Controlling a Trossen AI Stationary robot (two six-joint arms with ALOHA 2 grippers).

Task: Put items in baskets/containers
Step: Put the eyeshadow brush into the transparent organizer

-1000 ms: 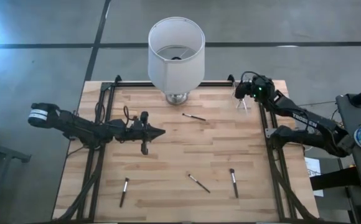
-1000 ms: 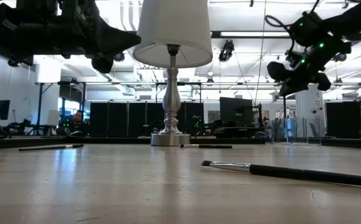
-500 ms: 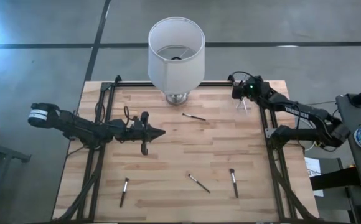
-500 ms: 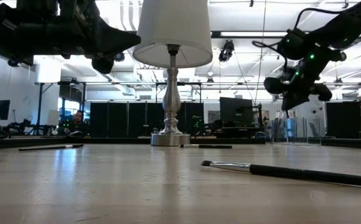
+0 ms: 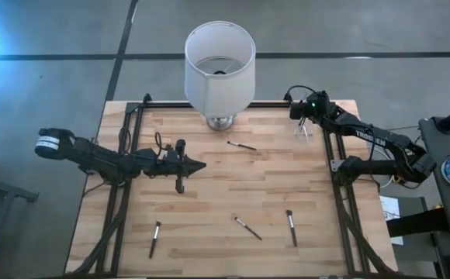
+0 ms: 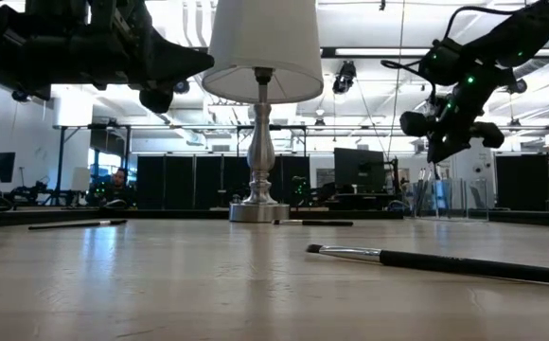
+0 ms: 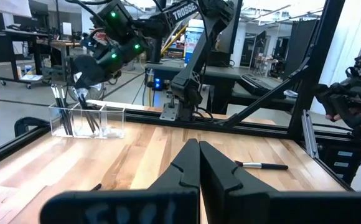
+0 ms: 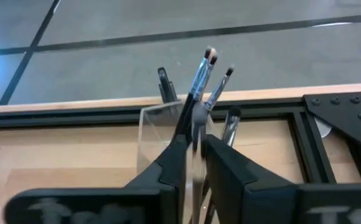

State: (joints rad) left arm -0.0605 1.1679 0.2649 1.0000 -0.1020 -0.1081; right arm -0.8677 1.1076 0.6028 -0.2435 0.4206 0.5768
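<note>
I see the clear container point(image 8: 168, 134) at the far right corner of the tabletop point(image 5: 233, 186), a small transparent holder with several thin brushes point(image 8: 215, 87) standing in it, dark handles down, tips up and leaning apart. From the left wrist camera it looks split into compartments point(image 7: 87, 121), with brushes in the nearer ones.

My right hand point(image 5: 304, 116) hangs directly over that container. Its fingers point(image 8: 171, 165) are nearly together, leaving a narrow gap, and a slim brush handle point(image 8: 196, 118) runs up between them; I read that as no grasp yet, the brush still standing in the container.

Four more brushes lie flat on the wood: one point(image 5: 242, 146) near the lamp base, one point(image 5: 247, 228) and another point(image 5: 291, 228) toward the near edge right of centre, and one point(image 5: 154, 239) near the near left corner.

The white lampshade point(image 5: 219, 66) stands at the middle of the far edge.

My left hand point(image 5: 190, 165) waits above the left half of the tabletop, its fingers point(image 7: 193, 165) pressed together on nothing.
</note>
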